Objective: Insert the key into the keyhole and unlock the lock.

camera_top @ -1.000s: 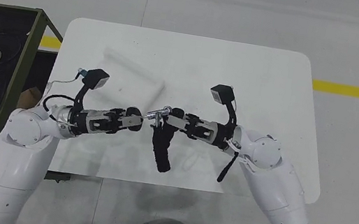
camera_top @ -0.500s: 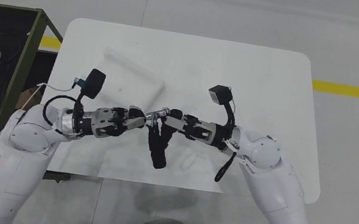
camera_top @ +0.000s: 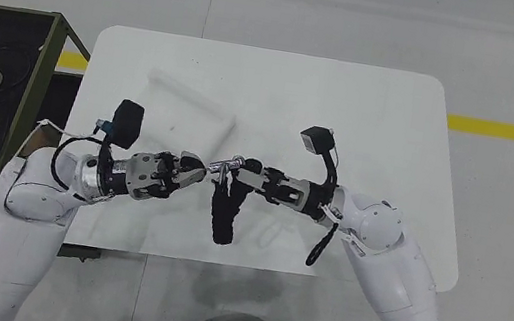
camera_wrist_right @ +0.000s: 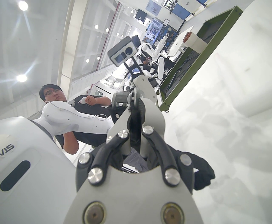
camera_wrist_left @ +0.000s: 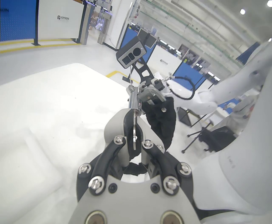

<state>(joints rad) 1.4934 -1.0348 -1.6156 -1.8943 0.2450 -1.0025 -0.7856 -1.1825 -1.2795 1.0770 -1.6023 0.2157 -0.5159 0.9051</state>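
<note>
While the left end effector (camera_wrist_left: 132, 118) pinches the key (camera_wrist_left: 134, 137), whose tip meets the silver lock (camera_wrist_left: 134, 101), the right end effector (camera_wrist_right: 137, 104) clamps that lock above the white surface (camera_top: 367, 107).

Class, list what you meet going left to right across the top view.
In order: green cart, left wrist camera, left claw, lock, right claw, right wrist camera.

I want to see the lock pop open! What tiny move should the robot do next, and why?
Probably twist the key gently. The left gripper pinches the key, whose tip already seems to sit inside the lock, while the right gripper holds the lock above the table.
</note>
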